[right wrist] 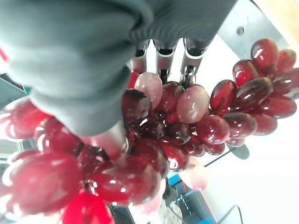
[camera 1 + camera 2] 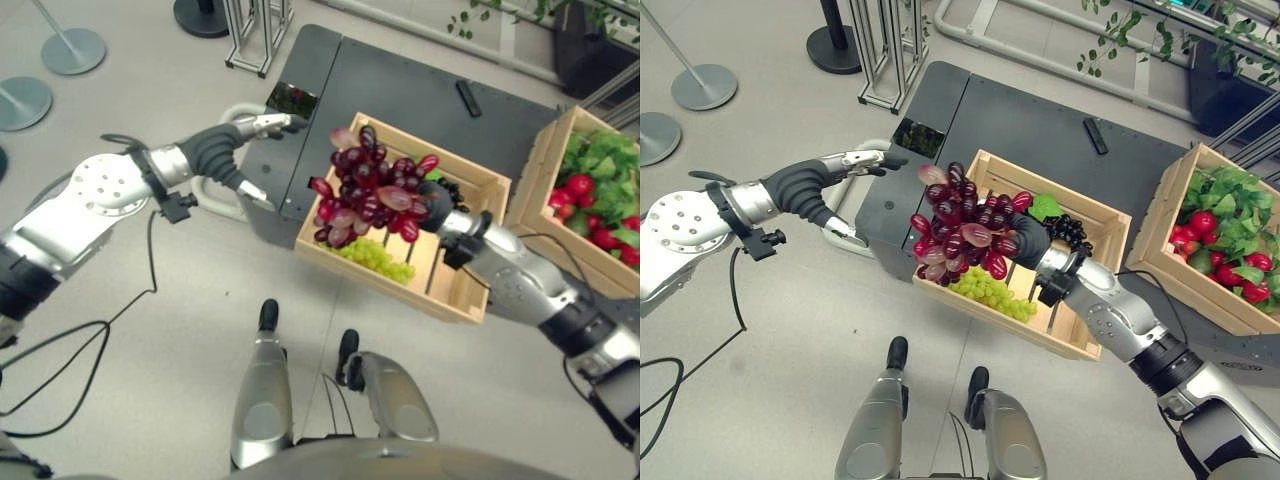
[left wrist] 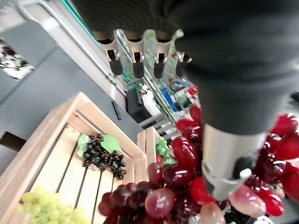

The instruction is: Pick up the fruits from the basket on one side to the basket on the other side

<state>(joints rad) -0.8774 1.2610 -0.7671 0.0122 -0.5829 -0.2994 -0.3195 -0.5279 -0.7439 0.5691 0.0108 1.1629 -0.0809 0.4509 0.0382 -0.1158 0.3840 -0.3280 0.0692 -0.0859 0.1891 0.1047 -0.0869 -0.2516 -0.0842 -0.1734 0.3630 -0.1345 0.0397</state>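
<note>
A bunch of red grapes (image 2: 368, 190) hangs in the air over the near left corner of a wooden crate (image 2: 484, 181). My right hand (image 2: 1032, 241) is shut on it, with fingers (image 1: 161, 59) curled into the bunch. In the crate lie green grapes (image 2: 376, 257) and black grapes with a leaf (image 2: 1068, 230). My left hand (image 2: 262, 126) is open to the left of the bunch, its fingers (image 3: 135, 57) straight and holding nothing. A second wooden crate (image 2: 548, 150) at the right holds red fruits and green leaves.
Both crates rest on a dark grey platform (image 2: 400, 90) that also carries a small black bar (image 2: 468, 98). Round stanchion bases (image 2: 72, 50) and a metal frame (image 2: 256, 36) stand on the floor at the far left.
</note>
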